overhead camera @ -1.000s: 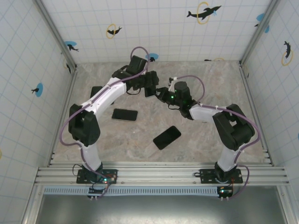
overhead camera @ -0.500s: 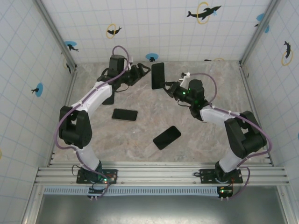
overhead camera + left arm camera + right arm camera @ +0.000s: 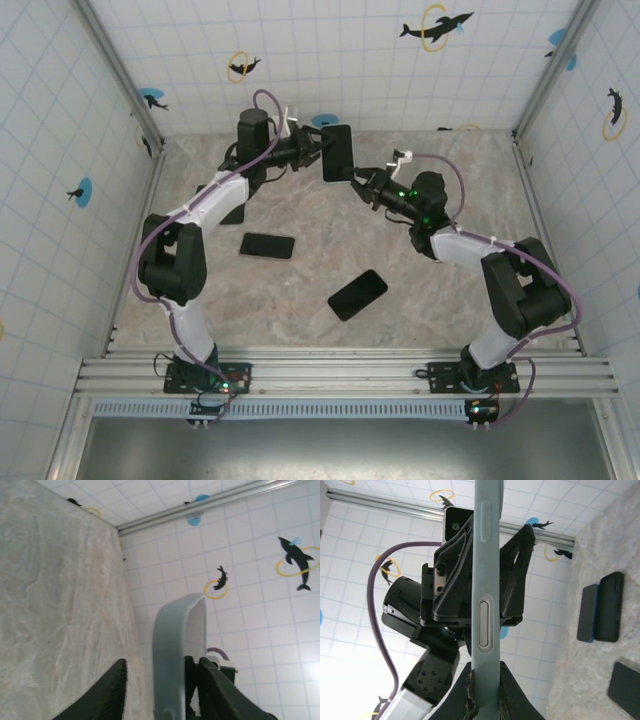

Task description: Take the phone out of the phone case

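The phone case (image 3: 485,555) is pale grey-blue, the table (image 3: 430,300) beige marbled, the white gridded walls (image 3: 330,60) carry black-and-yellow dolphin marks (image 3: 437,25).

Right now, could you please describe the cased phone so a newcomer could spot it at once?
Look above the back of the marble table. The cased phone stands on edge in the right gripper, in mid-air; the other phones lie flat on the surface.

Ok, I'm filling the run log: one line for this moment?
right gripper: shut on cased phone | left gripper: jaws astride it, gap one side | removal: not yet done
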`<state>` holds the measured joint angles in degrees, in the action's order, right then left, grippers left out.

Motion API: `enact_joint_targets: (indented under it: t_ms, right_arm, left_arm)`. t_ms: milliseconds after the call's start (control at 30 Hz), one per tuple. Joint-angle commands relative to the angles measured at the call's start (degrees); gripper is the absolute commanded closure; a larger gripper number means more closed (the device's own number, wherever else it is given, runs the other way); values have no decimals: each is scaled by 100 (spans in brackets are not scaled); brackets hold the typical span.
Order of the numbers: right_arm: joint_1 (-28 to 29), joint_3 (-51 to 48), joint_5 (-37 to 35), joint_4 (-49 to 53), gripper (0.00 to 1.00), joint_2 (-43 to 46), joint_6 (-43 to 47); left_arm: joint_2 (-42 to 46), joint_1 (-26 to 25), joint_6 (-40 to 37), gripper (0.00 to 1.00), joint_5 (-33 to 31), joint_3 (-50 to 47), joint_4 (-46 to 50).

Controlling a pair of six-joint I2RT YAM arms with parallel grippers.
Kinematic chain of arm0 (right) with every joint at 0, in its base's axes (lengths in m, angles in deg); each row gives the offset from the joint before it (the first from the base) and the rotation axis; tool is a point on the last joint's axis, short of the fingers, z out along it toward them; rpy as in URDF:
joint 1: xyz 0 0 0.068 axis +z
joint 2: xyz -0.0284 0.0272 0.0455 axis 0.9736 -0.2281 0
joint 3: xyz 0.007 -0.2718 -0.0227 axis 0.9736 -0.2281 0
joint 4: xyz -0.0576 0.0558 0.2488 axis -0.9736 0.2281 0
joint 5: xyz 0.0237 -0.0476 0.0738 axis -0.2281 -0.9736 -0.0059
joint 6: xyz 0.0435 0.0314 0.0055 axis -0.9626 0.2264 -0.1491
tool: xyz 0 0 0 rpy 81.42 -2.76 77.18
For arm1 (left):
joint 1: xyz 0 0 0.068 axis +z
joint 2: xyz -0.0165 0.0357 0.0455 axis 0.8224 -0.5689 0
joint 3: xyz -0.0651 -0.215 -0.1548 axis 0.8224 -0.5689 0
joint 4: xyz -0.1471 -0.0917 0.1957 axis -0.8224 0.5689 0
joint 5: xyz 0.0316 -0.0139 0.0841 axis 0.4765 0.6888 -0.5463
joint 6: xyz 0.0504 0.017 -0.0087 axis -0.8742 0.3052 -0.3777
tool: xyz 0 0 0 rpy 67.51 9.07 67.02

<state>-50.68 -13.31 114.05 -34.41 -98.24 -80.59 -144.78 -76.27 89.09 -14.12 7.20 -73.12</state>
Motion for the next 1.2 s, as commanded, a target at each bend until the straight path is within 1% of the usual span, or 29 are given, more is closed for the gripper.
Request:
enact_joint_targets:
  t_ms: [0, 100, 200, 267, 300, 400, 467, 600, 667, 733, 800, 867, 967, 1033, 1067, 1167]
  right_arm:
    - [-29, -48, 192, -833, 100, 57, -225]
    - [-50, -69, 226, -921, 100, 22, -354]
    - [-71, -45, 261, -963, 100, -20, -397]
    - [-88, -58, 271, -955, 100, -24, -397]
    - [-103, -87, 254, -989, 100, -22, -589]
    - [-125, -164, 236, -1049, 100, -22, -701]
    - [-140, -201, 236, -1066, 100, -22, -756]
    - [-168, -231, 229, -1134, 100, -48, -832]
    - [-169, -281, 189, -1200, 94, -48, -910]
    - [-177, -343, 136, -1410, 84, -81, -1048]
    - [-172, -375, 96, -1603, 72, -128, -1148]
    - [-169, -414, 72, -1618, 65, -115, -1096]
    - [-159, -533, -59, -1423, 61, 4, -847]
    - [-110, -683, -291, -1154, 61, 187, -537]
    - [-64, -755, -427, -963, 60, 284, -209]
    - [68, -871, -754, -582, 59, 507, 321]
  left_arm:
    - [-137, 12, 360, 67, 416, 227, -518]
    - [-156, 12, 501, 67, 533, 214, -715]
    - [-195, 21, 805, 69, 667, 211, -1052]
    - [-205, 17, 828, 72, 708, 269, -1044]
    - [-199, 16, 828, 75, 712, 279, -1014]
    - [-182, 12, 944, 78, 725, 209, -1121]
    - [-153, 12, 983, 84, 726, 142, -1180]
    - [-102, 12, 1016, 91, 704, 67, -1196]
    - [-95, 14, 1113, 94, 686, 20, -1307]
    - [-72, 12, 1258, 97, 635, -56, -1484]
    - [-58, 3, 1341, 100, 475, -100, -1590]
    - [-11, 12, 1358, 100, 178, -146, -1651]
    - [105, 3, 1436, 100, -403, -298, -1864]
    - [196, -59, 1461, 100, -829, -408, -1996]
    - [229, -94, 1485, 100, -1023, -456, -2085]
    - [327, -220, 1580, 100, -1486, -603, -2367]
